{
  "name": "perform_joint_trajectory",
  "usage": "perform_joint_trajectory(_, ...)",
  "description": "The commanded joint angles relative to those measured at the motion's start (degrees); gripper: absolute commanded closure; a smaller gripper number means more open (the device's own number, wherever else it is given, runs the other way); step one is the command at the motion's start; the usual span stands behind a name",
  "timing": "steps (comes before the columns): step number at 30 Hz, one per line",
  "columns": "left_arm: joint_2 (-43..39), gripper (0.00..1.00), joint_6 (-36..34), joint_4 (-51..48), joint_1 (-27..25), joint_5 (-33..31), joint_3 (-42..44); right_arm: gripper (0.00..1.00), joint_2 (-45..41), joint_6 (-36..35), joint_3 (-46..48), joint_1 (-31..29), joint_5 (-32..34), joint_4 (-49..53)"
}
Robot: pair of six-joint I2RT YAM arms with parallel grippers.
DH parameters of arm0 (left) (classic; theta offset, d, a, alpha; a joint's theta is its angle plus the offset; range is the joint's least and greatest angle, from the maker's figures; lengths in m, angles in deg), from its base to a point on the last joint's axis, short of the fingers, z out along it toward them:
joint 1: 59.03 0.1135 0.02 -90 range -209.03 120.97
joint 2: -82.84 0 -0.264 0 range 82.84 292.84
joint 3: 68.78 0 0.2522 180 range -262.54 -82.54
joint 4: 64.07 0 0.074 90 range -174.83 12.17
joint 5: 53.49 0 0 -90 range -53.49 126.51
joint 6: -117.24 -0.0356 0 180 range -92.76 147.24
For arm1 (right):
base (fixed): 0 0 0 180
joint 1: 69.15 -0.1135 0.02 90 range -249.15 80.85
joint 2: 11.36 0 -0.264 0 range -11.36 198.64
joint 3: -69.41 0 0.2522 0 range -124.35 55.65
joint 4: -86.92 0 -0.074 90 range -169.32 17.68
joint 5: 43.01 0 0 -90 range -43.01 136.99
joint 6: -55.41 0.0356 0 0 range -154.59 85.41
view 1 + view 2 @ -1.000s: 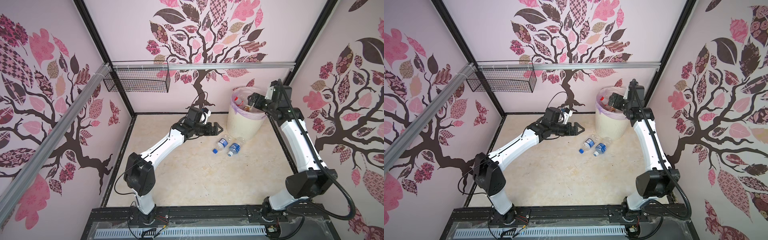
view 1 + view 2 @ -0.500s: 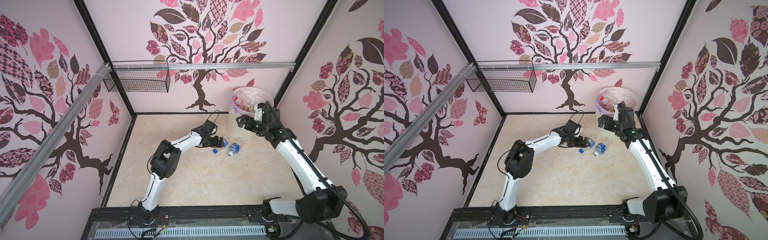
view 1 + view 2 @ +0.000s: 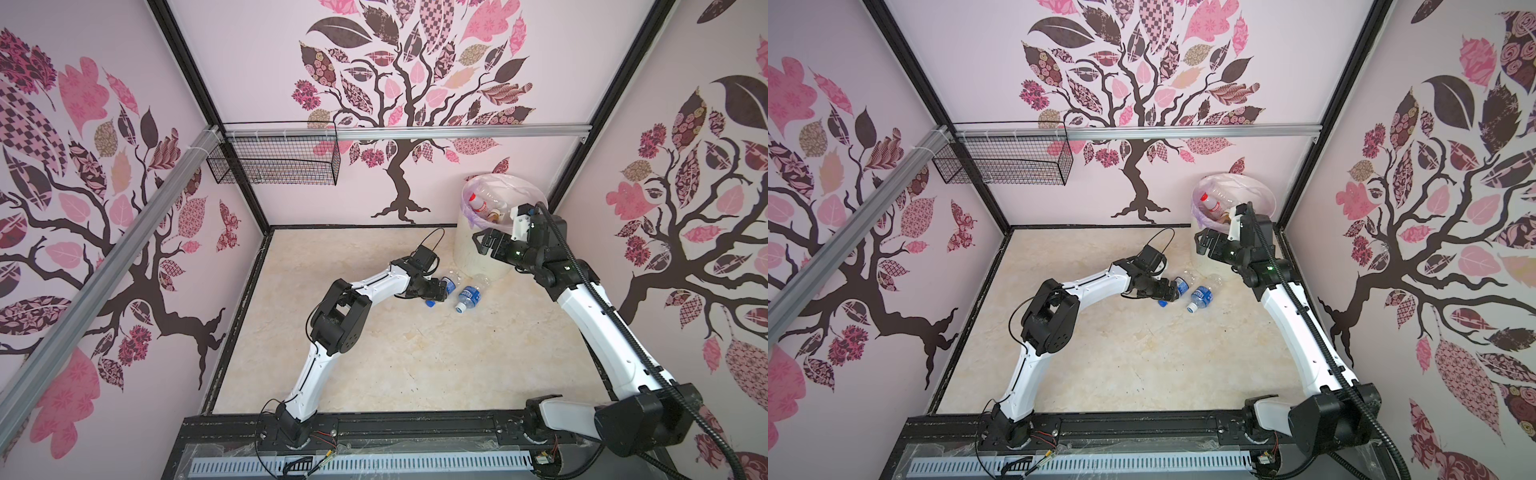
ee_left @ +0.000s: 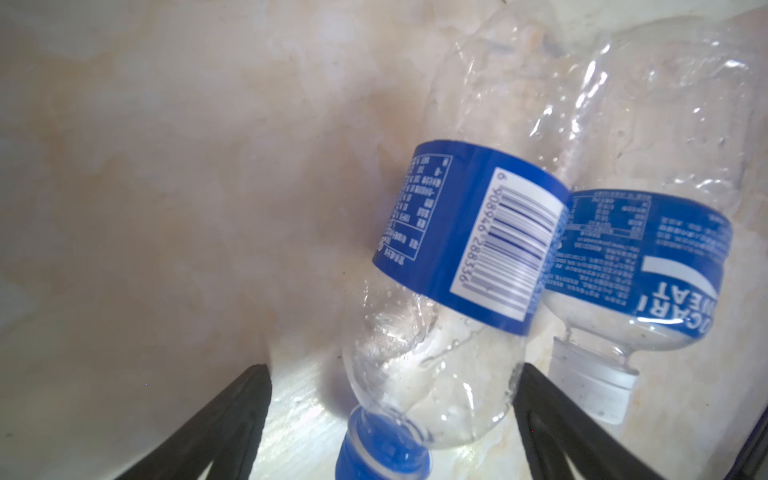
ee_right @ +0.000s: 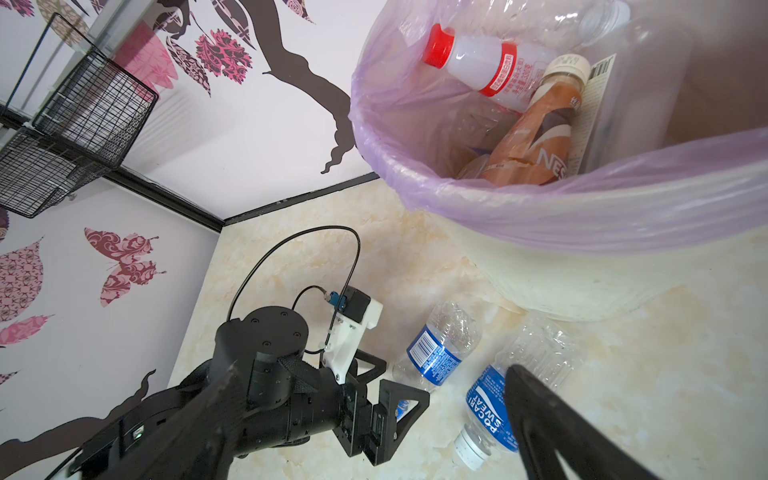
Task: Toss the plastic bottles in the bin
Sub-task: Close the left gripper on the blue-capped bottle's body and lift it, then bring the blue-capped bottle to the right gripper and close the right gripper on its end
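Jaws of my left gripper (image 4: pixel 390 370) stand apart, straddling the neck end of the clear plastic bottle with blue label and blue cap (image 4: pixel 465 237). One finger sits right at its side, the other shows a gap. Not clamped.

The bottle lies on its side on the cream marbled tabletop (image 3: pixel 415 353), cap end nearest my wrist, near the foot of the bin. A second clear plastic bottle with blue label and white cap (image 4: pixel 640 249) lies beside it, a small gap between them.

The round cream-white ribbed bin with lilac bag (image 5: pixel 582 282) stands in the back corner. It already holds a red-capped white bottle (image 5: pixel 478 62), a brown one (image 5: pixel 536 124) and some clear ones.

My right gripper (image 3: pixel 482 243) hangs beside the bin's near wall, jaws apart, empty.

Step in hand, I judge: grasp the blue-capped bottle.
- Centre first so both fingers land together, or it likely pivots into its neighbour.
- Squeeze at the shoulder, since the thin wall probably caves.
- Lift straight up before swinging to the rim.
- Mind the right arm there.
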Motion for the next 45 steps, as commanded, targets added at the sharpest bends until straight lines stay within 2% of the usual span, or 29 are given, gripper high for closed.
perform_joint_trajectory(1,2.0,0.08,-1.4,1.3,-0.3,0.0,-2.2,0.00,-2.4,0.4,0.5,0.0,-0.7,-1.0)
perform_joint_trajectory(8,3.9,0.12,-2.4,1.9,-1.2,-0.4,-4.0,0.00,-2.7,0.5,0.8,0.0,-0.9,-1.1)
perform_joint_trajectory(14,4.1,0.29,-2.2,4.0,-1.4,0.6,-3.5,0.00,-2.7,0.6,1.0,0.1,-0.9,-1.2)
perform_joint_trajectory(20,-0.6,0.46,-2.2,7.2,-1.5,0.4,1.6,0.00,-2.7,0.5,0.4,0.2,-0.8,-1.0)
perform_joint_trajectory(26,-5.9,0.48,-1.0,7.2,-1.2,0.9,5.0,0.01,-2.8,2.2,0.6,0.1,-2.4,-1.5)
perform_joint_trajectory(32,-13.4,0.48,2.9,8.6,1.7,3.9,10.2,0.01,-3.0,2.4,0.6,-0.9,-3.1,-1.1)
perform_joint_trajectory(37,-21.2,0.48,8.3,13.4,5.6,7.7,17.3,0.00,-2.6,2.1,1.3,-3.9,-1.8,-0.7)
perform_joint_trajectory(41,-26.2,0.48,10.0,15.1,7.0,8.4,20.7,0.01,-1.3,2.3,2.3,-7.9,0.1,-1.2)
perform_joint_trajectory(45,-30.2,0.47,12.6,16.4,7.3,10.1,22.6,0.00,0.3,6.1,4.7,-9.0,-3.5,-5.6)
